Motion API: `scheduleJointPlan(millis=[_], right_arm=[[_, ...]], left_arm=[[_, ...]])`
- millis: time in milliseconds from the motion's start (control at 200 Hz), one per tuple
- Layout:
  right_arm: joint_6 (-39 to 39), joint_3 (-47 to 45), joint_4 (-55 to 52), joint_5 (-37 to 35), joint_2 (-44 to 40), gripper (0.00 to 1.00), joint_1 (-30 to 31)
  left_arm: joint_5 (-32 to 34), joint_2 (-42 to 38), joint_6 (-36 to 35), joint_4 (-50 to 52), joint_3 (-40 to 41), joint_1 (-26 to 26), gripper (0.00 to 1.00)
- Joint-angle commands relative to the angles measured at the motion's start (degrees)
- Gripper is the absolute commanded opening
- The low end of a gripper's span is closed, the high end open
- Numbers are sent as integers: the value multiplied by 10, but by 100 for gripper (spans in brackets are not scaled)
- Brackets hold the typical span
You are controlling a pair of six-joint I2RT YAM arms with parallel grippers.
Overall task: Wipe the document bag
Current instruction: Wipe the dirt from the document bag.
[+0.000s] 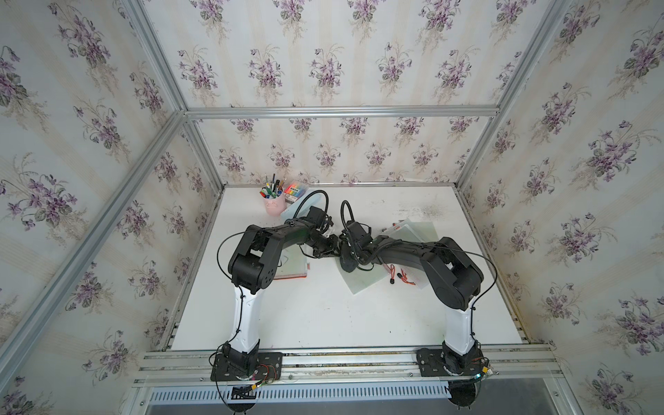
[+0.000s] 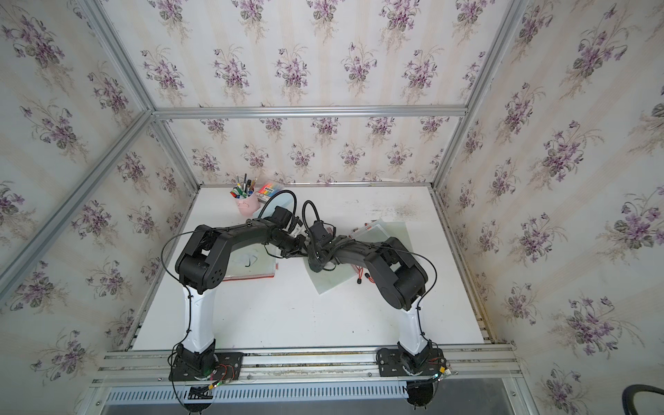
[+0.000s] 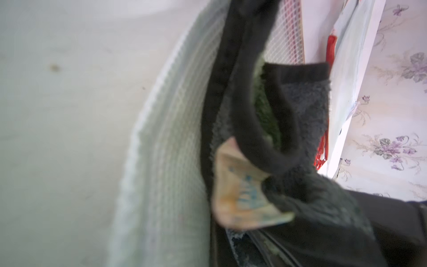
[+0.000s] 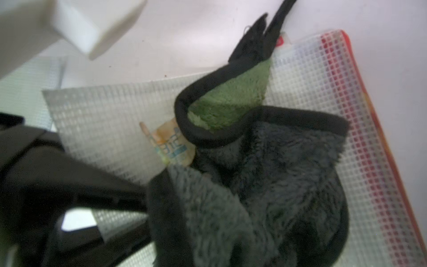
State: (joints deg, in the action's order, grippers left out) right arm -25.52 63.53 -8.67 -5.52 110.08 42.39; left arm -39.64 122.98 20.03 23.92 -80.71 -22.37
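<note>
The document bag (image 1: 363,284) (image 2: 330,284) is a clear mesh pouch with a red zip edge (image 4: 360,129), lying flat at mid-table. A dark grey cloth (image 1: 347,265) (image 4: 265,173) with a green underside and black trim rests bunched on it. My right gripper (image 1: 347,253) (image 2: 318,256) is partly open on the cloth and buried in its folds. My left gripper (image 1: 332,249) (image 2: 300,248) is shut at the bag's left edge, right beside the cloth. Its black fingers (image 4: 69,185) lie over the mesh. Whether they pinch the bag (image 3: 173,138) I cannot tell.
Another pouch with a red edge (image 1: 293,267) lies under the left arm. More pouches (image 1: 416,230) are stacked at the back right, with red zip pulls (image 1: 397,276) beside them. A pink pen cup (image 1: 275,204) and a marker box (image 1: 294,192) stand at the back left.
</note>
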Motion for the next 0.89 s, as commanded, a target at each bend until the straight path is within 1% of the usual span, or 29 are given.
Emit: scheduleJointPlan(millis=[0, 45, 90, 165, 220, 250, 300, 355, 415, 485, 540, 600, 664, 769, 819, 889], right_arm=[[-20, -85, -141, 11, -47, 25, 15], [-16, -99, -155, 20, -63, 25, 18], [-8, -94, -166, 14, -74, 25, 16], [7, -38, -174, -2, -79, 25, 9], [17, 23, -164, -7, -67, 25, 4], [23, 52, -157, -8, -56, 25, 2], [34, 114, -149, -6, -19, 25, 1], [47, 162, -136, -9, 25, 25, 1], [50, 196, -122, -11, 73, 25, -3], [48, 221, -137, -15, 121, 24, -8], [41, 201, -143, -18, 127, 24, -8], [24, 133, -135, -18, 98, 24, -8], [1, 44, -131, -17, 33, 25, -8], [-21, -87, -141, 12, -80, 25, -5], [-14, -111, -158, 10, -110, 25, -5], [9, -95, -180, -10, -119, 25, -16]], left_arm=[[35, 11, -28, 62, -9, 10, 0], [35, 16, -31, 69, -17, 11, 0], [36, 20, -33, 73, -23, 12, 0], [29, 27, -37, 77, -32, 12, 0], [26, 31, -38, 78, -35, 12, 0], [24, 32, -38, 78, -36, 11, 0], [22, 35, -39, 77, -37, 11, 0], [20, 37, -41, 77, -37, 11, 0], [22, 37, -42, 76, -35, 11, 0], [23, 37, -40, 72, -32, 12, 0], [24, 37, -38, 69, -29, 12, 0], [29, 36, -35, 66, -28, 13, 0], [32, 36, -30, 65, -27, 15, 0], [33, 38, -30, 67, -31, 19, 0], [30, 41, -32, 73, -38, 21, 0], [29, 46, -38, 86, -49, 21, 0]])
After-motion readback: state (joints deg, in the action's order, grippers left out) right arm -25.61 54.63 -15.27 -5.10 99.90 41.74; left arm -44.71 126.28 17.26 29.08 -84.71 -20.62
